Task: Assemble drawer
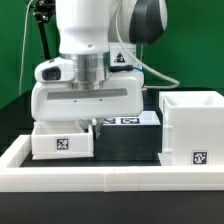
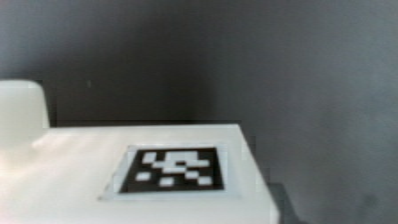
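A small white tray (image 1: 60,141) with a square tag on its side lies at the exterior view's left, just behind the border wall. My gripper (image 1: 90,124) is down right over it, its fingers closed on the tray's right wall. The wrist view shows a white tagged face of the tray (image 2: 175,168) very close, with a rounded knob (image 2: 18,115) at its edge; no fingers show there. The tall boxy housing (image 1: 194,126) stands open-topped at the exterior view's right. The second tray is out of view.
The long low white border wall (image 1: 110,178) runs along the front. The marker board (image 1: 126,121) lies behind, between tray and housing. The dark table (image 1: 128,143) shows between them. A green backdrop is behind.
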Action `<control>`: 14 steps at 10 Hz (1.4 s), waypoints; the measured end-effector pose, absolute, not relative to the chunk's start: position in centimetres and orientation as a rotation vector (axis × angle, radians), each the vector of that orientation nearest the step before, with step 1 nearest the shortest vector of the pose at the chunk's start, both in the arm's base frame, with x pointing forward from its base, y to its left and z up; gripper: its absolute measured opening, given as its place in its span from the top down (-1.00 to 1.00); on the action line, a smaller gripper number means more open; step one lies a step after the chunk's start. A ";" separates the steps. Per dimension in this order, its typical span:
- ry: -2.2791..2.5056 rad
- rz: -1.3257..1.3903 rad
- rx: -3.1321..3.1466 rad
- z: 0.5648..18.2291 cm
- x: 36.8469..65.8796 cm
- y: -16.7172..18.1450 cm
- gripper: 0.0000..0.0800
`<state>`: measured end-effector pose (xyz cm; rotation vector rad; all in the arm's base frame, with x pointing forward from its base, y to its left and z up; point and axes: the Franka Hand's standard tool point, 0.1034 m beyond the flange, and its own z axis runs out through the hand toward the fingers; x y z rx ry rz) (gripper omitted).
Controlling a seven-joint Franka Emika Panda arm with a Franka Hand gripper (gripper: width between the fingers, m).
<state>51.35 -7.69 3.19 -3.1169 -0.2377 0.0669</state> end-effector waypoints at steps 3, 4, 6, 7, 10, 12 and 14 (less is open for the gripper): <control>-0.284 0.075 -3.108 3.2 51.3 -7.7 0.89; -0.322 0.075 -3.104 3.2 51.3 -7.8 0.89; -0.781 0.049 -3.047 3.1 51.6 -7.8 0.89; -0.944 0.048 -3.006 3.0 51.7 -7.5 0.89; -1.379 0.050 -2.843 2.8 52.2 -7.1 0.89; -1.557 0.060 -2.752 2.8 52.1 -7.4 0.89; -1.746 0.069 -2.642 2.7 52.0 -7.7 0.89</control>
